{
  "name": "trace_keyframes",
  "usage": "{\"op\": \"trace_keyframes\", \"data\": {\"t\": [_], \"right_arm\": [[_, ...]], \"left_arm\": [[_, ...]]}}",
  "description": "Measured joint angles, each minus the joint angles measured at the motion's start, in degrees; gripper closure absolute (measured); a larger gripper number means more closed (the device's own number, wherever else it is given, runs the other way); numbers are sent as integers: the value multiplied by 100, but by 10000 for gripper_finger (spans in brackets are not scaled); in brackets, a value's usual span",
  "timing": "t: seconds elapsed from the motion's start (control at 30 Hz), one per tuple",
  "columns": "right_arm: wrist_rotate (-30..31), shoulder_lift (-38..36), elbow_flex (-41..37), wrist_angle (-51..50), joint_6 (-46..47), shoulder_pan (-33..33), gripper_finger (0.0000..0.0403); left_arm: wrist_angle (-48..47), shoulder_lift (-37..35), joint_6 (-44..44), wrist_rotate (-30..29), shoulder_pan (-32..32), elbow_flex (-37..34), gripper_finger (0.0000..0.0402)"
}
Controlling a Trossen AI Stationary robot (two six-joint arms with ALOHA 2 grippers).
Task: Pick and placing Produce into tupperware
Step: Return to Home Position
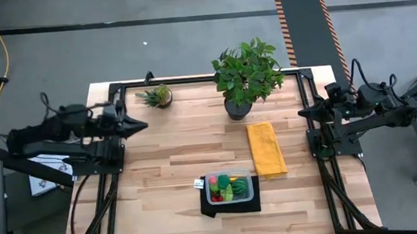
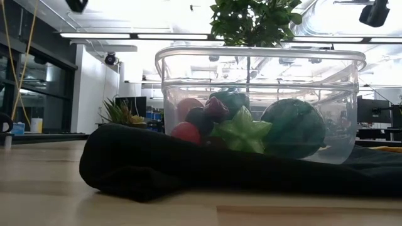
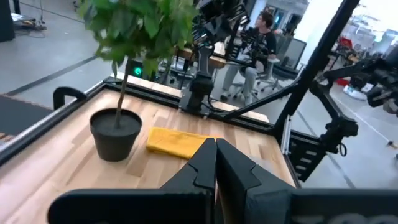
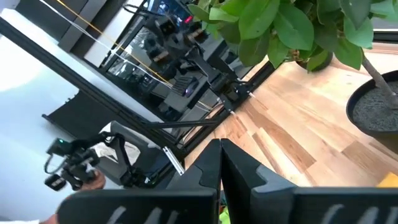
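Observation:
The clear tupperware (image 1: 229, 187) stands on a black mat (image 1: 231, 203) near the table's front edge. In the low view the tupperware (image 2: 260, 69) holds several produce pieces: a green star-shaped fruit (image 2: 242, 130), a dark green round one (image 2: 293, 128), red ones (image 2: 186, 132) and dark ones (image 2: 217, 108). My left gripper (image 1: 143, 125) is shut and empty at the table's left edge, high above the wood; it also shows in the left wrist view (image 3: 216, 149). My right gripper (image 1: 303, 112) is shut and empty at the right edge; it also shows in the right wrist view (image 4: 221, 152).
A big potted plant (image 1: 246, 76) stands at the far middle, a small spiky plant (image 1: 158, 96) at the far left. A yellow cloth (image 1: 266, 148) lies right of the middle. The black frame rails (image 1: 312, 93) run along the table's sides. A person sits beyond the table (image 3: 261, 37).

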Motion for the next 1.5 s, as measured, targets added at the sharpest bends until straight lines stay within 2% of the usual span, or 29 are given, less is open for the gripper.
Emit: {"op": "trace_keyframes", "data": {"t": [0.2,0.43,0.87,1.2,1.5], "right_arm": [[35,0,0,2,124,1,403],[40,0,0,4,151,1,403],[37,0,-2,-311,361,1,403],[37,0,-2,-317,361,0,403],[35,0,-4,-481,410,-1,403]], "left_arm": [[941,-293,-111,2,0,-1150,402],[1235,-309,-105,-276,0,-1703,401],[2903,-941,-220,-304,0,-3244,401],[3532,-1338,-237,-323,0,-3940,402],[4379,-1364,-236,-302,0,-4542,401]]}}
